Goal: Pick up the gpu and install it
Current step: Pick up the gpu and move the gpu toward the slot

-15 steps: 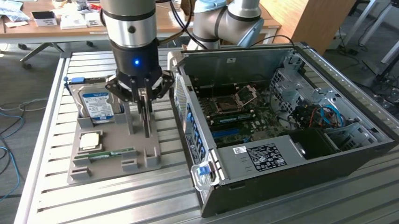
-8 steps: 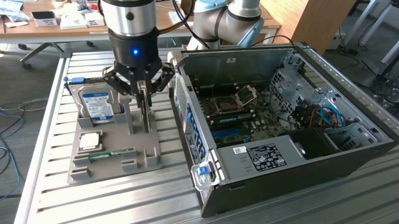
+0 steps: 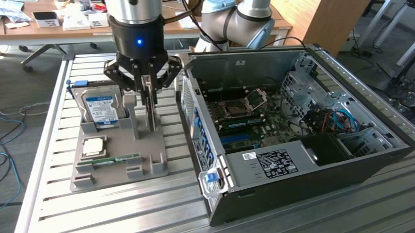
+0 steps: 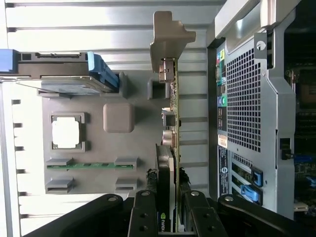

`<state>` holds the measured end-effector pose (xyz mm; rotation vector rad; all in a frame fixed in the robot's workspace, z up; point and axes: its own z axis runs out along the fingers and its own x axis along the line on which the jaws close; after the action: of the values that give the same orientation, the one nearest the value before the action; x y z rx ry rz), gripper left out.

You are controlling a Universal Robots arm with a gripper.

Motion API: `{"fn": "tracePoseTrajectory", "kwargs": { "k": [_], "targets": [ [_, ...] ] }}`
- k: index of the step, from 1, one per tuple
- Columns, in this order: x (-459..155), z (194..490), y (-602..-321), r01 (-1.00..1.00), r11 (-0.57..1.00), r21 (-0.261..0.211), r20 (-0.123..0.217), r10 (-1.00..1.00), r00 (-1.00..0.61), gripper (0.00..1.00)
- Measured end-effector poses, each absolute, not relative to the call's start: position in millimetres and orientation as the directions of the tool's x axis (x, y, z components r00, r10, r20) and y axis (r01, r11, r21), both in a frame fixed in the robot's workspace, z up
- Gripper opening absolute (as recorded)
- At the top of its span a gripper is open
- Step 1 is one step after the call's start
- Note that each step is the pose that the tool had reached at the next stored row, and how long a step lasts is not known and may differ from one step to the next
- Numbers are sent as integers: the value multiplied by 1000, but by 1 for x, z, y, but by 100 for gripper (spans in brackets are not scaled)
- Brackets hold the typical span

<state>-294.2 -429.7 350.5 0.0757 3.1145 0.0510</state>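
The gripper [image 3: 148, 90] hangs over the grey holder [image 3: 146, 150] on the exterior view's left side of the slatted metal table [image 3: 129, 208], and its narrowed fingers [image 4: 143, 212] close on the gpu [image 3: 151, 114] from both flat sides. The card stands on edge in the holder, upright and thin as seen from the exterior view, with its lower edge down at the holder's slot; whether it is seated there or raised a little cannot be told. In the wrist view the gripper [image 4: 167, 217] pinches the dark end of the gpu [image 4: 173, 113], while the silver end bracket [image 4: 170, 34] juts out at the card's other end, away from the fingers. Just beside the card, on the exterior view's left, a hard drive [image 3: 100, 108] with a blue-white label stands in its own slot. Nearer the camera on the same holder a square processor chip [image 3: 95, 145] lies flat, and nearer again lies a narrow green RAM stick [image 3: 112, 161]. On the exterior view's right, close beside the holder, the open computer case [image 3: 363, 160] lies on its side, its motherboard [image 3: 259, 121] facing up.
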Motion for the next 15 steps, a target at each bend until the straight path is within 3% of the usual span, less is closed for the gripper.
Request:
{"fn": "tracePoseTrajectory", "kwargs": {
  "k": [15],
  "targets": [
    [-294,384,-430,48,998,33,-25,49,-998,27]
  ]
}}
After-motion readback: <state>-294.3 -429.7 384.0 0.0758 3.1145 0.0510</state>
